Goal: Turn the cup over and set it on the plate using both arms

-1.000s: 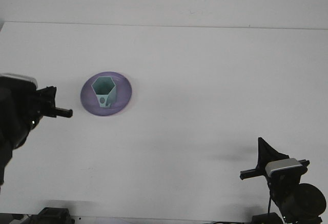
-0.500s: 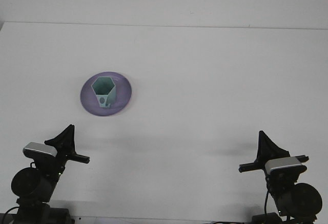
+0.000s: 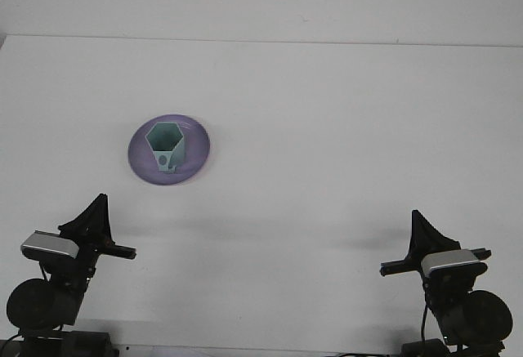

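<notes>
Cup (image 3: pixel 165 146): sitting mouth-up on the purple plate (image 3: pixel 196 151), left of centre and well apart from both arms, so you are looking at a placement that appears complete.
Left hand (image 3: pixel 96 230): parking at the near left edge, holding nothing; you cannot tell its finger state.
Right hand (image 3: pixel 421 251): parking at the near right; likewise unclear.
Counter (image 3: pixel 343 128): lying white and bare apart from the plate.
Room: showing only a pale wall at the far edge.

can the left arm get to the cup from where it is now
Probably yes: the left pincer sits back at the near edge, apart from the cup standing on the plate, with only bare table between them.
</notes>
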You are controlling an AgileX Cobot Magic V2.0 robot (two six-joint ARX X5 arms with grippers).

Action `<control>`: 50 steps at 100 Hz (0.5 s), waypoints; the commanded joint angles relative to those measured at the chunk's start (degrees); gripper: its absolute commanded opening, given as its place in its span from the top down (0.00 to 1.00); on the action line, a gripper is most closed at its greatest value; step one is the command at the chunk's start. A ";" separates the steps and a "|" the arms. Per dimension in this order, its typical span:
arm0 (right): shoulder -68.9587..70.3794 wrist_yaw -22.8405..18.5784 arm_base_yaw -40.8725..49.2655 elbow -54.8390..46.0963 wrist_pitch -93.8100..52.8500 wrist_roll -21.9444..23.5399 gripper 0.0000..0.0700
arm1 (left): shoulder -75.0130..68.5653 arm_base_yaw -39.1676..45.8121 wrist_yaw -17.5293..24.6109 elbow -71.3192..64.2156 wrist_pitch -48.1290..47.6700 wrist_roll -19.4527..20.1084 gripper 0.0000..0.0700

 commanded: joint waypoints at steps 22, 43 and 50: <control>0.17 0.02 0.04 0.35 0.66 -0.20 1.00 | 0.13 0.02 -0.11 0.31 0.61 -0.11 0.98; 0.17 0.02 0.04 0.35 0.66 -0.20 1.00 | -2.14 0.20 -2.73 -3.21 1.27 1.97 0.98; 0.17 0.02 0.04 0.35 0.68 -0.20 1.00 | -4.55 0.42 -5.38 -7.82 3.82 2.05 0.98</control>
